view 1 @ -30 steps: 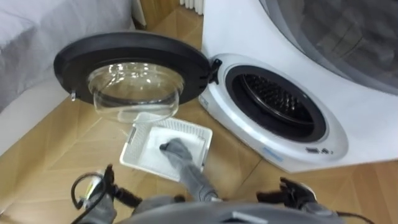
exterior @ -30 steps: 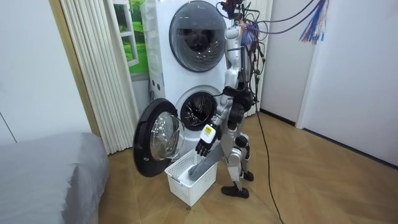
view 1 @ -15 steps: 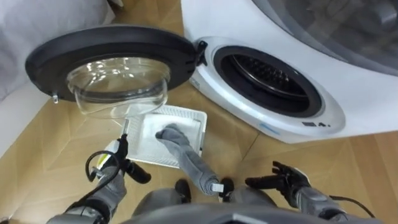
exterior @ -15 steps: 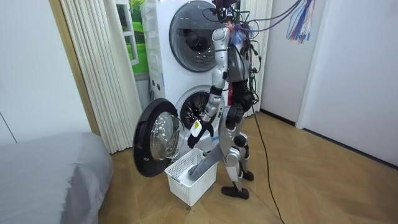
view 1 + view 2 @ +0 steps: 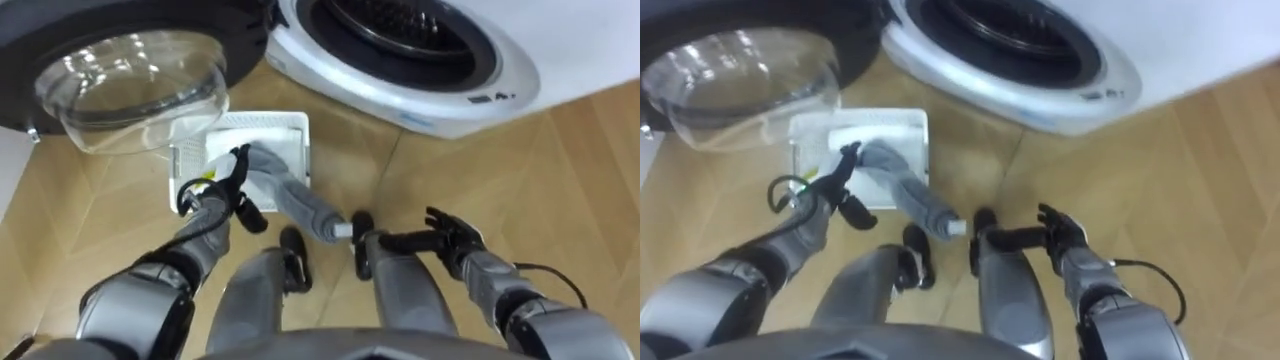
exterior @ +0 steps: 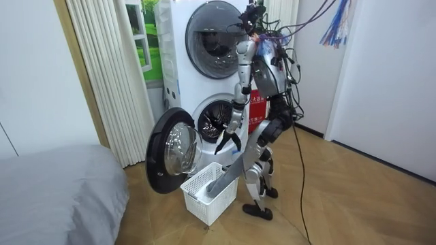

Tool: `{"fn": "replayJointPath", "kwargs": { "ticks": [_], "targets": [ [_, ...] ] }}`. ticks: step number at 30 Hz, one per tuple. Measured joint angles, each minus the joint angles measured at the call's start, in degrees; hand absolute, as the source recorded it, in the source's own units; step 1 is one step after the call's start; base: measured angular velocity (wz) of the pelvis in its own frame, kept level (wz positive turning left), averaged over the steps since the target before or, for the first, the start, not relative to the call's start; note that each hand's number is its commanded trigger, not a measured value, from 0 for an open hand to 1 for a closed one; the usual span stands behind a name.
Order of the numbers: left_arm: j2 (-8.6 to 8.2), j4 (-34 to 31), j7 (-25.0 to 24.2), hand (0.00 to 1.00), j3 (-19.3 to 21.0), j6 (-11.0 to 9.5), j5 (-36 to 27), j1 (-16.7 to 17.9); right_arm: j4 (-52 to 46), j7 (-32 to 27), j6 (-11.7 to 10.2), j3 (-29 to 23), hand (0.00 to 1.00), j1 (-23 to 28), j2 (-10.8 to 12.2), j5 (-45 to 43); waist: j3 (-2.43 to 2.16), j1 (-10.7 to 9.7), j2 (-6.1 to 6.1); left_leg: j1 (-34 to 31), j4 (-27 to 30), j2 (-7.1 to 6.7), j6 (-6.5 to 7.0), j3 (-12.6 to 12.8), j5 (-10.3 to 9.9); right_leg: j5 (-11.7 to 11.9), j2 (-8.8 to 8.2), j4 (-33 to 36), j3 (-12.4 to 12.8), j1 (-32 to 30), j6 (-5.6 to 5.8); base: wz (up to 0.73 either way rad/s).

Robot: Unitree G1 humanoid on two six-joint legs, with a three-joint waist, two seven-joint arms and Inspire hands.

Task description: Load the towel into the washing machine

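Plainly, the grey towel [image 5: 292, 198] is not yet in the drum. It lies in the white basket [image 5: 280, 128] on the wooden floor [image 5: 560, 150], one end bunched inside and the other trailing out over the rim towards the robot's feet.

The left hand [image 5: 228, 190] hangs above the basket, close over the bunched end, with its fingers loose and parted and nothing between them. The room view puts it clearly higher than the basket, so I judge it is not touching the cloth. The right hand [image 5: 447, 235] is held out over bare floor, well apart from the towel, with its fingers spread and empty.

Just beyond the basket, the washing machine [image 5: 440, 90] shows its dark drum mouth, and its round glass door [image 5: 130, 85] is swung wide open.

So the way in is clear, but the real work remains: reaching down, grasping the towel, lifting it out and pushing it through the opening.
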Motion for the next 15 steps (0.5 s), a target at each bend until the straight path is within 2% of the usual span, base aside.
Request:
{"fn": "replayJointPath", "kwargs": {
  "ticks": [3, 6, 11, 15],
  "targets": [
    [0.25, -0.1, 1.0, 0.0, -3.5, 0.0, 0.0, -1.5, -1.2, -0.4, -0.1, 1.2, 0.0, -0.8, 0.1, 3.0, 0.22, -1.3, 0.57, -4.0, 2.7, 0.8, -0.14, 0.1, -0.1, 0.4, 0.31, 1.9, 0.2, -3.8, 0.41, -0.05],
    [0.27, -0.1, 1.3, 0.0, -7.2, 0.0, 0.0, -1.9, -1.9, -0.3, -1.0, 3.6, 0.0, -0.8, 0.0, 7.4, 0.21, -2.2, 0.74, -6.1, 4.0, 0.91, -0.1, 0.4, 0.0, 0.9, 0.29, 3.1, 0.2, -6.1, 0.01, -0.07],
    [0.32, 0.0, 1.2, 0.0, -10.4, 0.0, 3.1, -4.6, -3.7, 0.6, -2.2, 5.0, 0.0, -1.3, -0.1, 10.6, 0.23, -3.0, 0.84, -11.0, 6.6, 1.03, 0.24, 1.5, 0.0, 1.0, 0.28, 6.4, 1.0, -11.7, -0.34, -0.05],
    [0.78, -0.1, 1.3, 0.0, -12.4, -0.1, 7.0, -7.6, -5.6, 1.5, -2.3, 7.6, 0.0, -2.3, -0.1, 13.8, 0.42, -3.9, 0.72, -14.9, 9.9, 1.44, 0.23, 1.6, -0.9, 0.3, 0.56, 9.6, 1.3, -15.6, -0.43, 0.0]
  ]
}}
